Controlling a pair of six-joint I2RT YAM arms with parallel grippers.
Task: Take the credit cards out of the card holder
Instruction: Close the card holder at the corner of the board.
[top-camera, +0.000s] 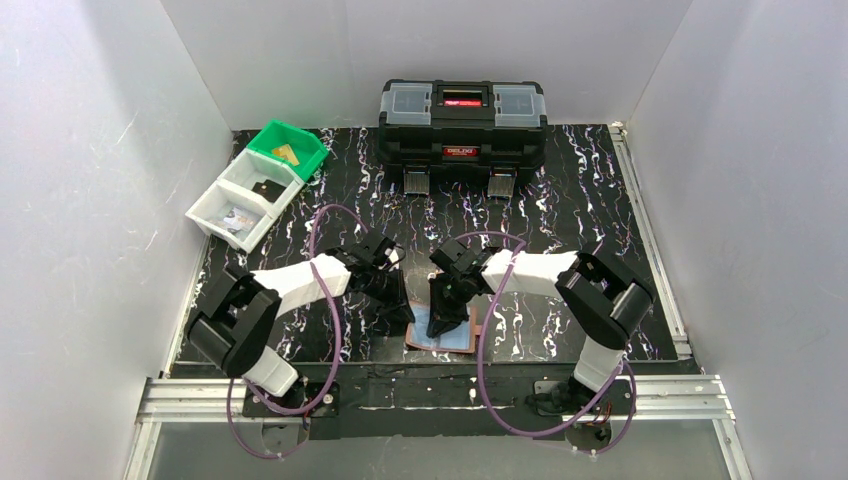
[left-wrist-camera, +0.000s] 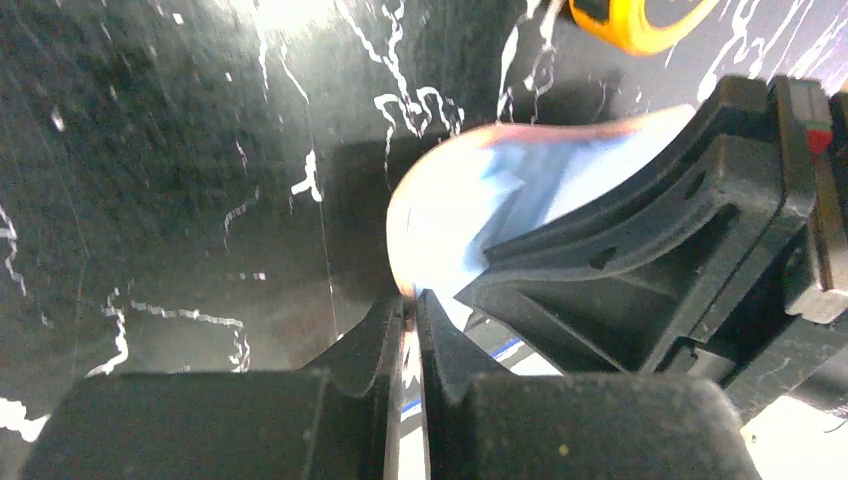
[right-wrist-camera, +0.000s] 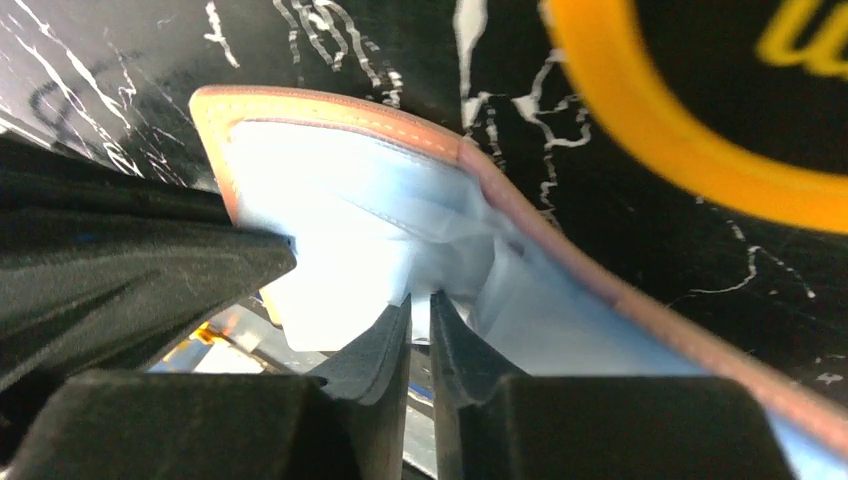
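Two pinches on card holder (top-camera: 458, 341), left hand (left-wrist-camera: 410, 310), right hand (right-wrist-camera: 420, 305), tape measure (right-wrist-camera: 740, 90) only in wrist views

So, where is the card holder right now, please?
Top view: the card holder lies open, centre front of the table, under the right gripper, the left gripper at its left edge.

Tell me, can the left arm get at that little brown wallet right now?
Yes, it seems so: the left tool is shut on an edge of the card holder, with nothing between them. The right tool sits close beside it, crowding the space.
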